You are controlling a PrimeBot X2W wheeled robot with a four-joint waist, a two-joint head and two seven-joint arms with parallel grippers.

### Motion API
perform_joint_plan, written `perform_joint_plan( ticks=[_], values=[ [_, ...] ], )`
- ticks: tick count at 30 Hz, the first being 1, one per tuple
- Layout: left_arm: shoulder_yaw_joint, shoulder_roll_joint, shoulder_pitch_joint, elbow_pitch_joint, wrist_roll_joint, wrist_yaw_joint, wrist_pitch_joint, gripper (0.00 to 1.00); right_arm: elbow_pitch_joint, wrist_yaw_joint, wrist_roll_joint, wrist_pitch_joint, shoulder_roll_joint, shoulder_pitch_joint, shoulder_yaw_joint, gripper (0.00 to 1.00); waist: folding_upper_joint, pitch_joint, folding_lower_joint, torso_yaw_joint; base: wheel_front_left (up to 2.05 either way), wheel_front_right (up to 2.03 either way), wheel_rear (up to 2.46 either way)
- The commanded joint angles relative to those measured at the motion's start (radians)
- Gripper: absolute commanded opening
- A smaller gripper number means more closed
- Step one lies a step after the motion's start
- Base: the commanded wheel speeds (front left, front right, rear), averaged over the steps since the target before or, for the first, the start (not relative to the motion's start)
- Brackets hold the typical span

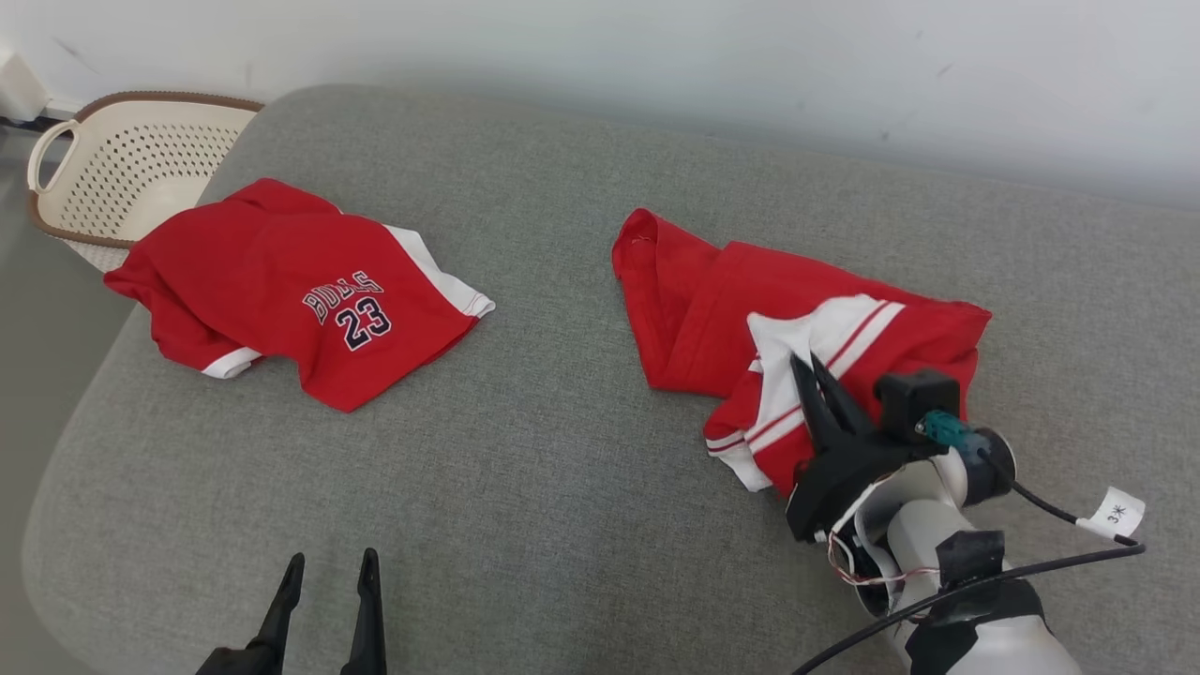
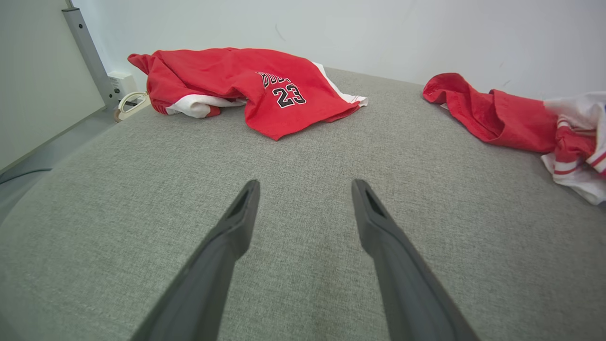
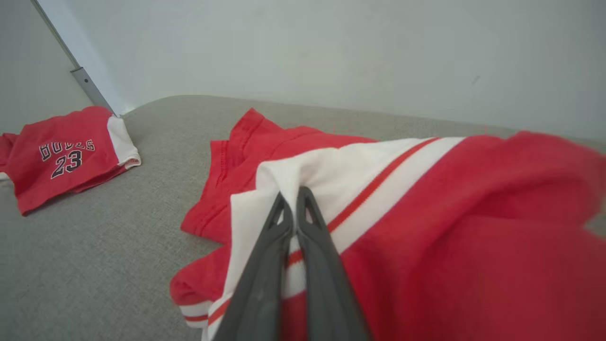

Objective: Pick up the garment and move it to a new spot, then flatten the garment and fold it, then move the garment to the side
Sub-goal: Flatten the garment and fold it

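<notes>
The garment point(image 1: 694, 309), crumpled red cloth with white striped bands, lies on the right of the grey cushion point(image 1: 562, 469). It is also in the left wrist view as the garment point(image 2: 502, 121) and in the right wrist view as the garment point(image 3: 473, 213). My right gripper point(image 1: 804, 367) rests on its white band, and up close the right gripper point(image 3: 293, 195) is shut with a fold of the white fabric pinched at its tips. My left gripper point(image 1: 330, 562) hovers open near the front edge, left gripper point(image 2: 305, 185) over bare cushion with nothing between its fingers.
A second red garment point(image 1: 281, 291) printed BULLS 23 lies at the cushion's left. Behind it a cream perforated basket point(image 1: 131, 164) stands off the cushion's far left corner. A pale wall runs along the back. The cushion's edge curves down at the left.
</notes>
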Motion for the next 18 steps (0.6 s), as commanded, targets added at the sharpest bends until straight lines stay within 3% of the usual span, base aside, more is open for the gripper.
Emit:
perform_joint_plan(
  ticks=[1,5,8,13,18],
  values=[
    [0.0,0.0,-0.002,0.0,-0.013,0.005,-0.004,1.0,-0.027,0.001,0.002,-0.001,0.003,-0.009,0.003,0.0,-0.0001,0.0,-0.0002,-0.003,0.0,0.0,0.0],
    [-0.004,0.0,-0.007,0.007,-0.017,0.003,-0.004,1.0,-0.112,0.001,0.029,-0.001,0.009,-0.011,0.028,0.0,-0.0001,-0.006,-0.0002,-0.008,0.0,0.0,0.0],
    [-0.006,0.0,-0.011,0.007,-0.018,0.002,-0.004,1.0,-0.208,0.001,0.075,-0.001,0.023,-0.046,0.103,0.0,-0.0001,-0.01,-0.0002,-0.01,0.0,0.0,0.0],
    [0.005,0.0,0.006,0.018,-0.025,-0.002,-0.004,1.0,-0.392,0.001,0.269,-0.001,0.038,-0.17,0.211,0.0,-0.0001,-0.025,-0.0002,-0.024,0.0,0.0,0.0],
    [0.001,0.0,0.023,0.028,-0.017,-0.008,-0.004,1.0,-0.552,0.001,0.382,-0.001,0.037,-0.284,0.155,0.0,-0.0001,-0.044,-0.0002,-0.039,0.0,0.0,0.0]
  ],
)
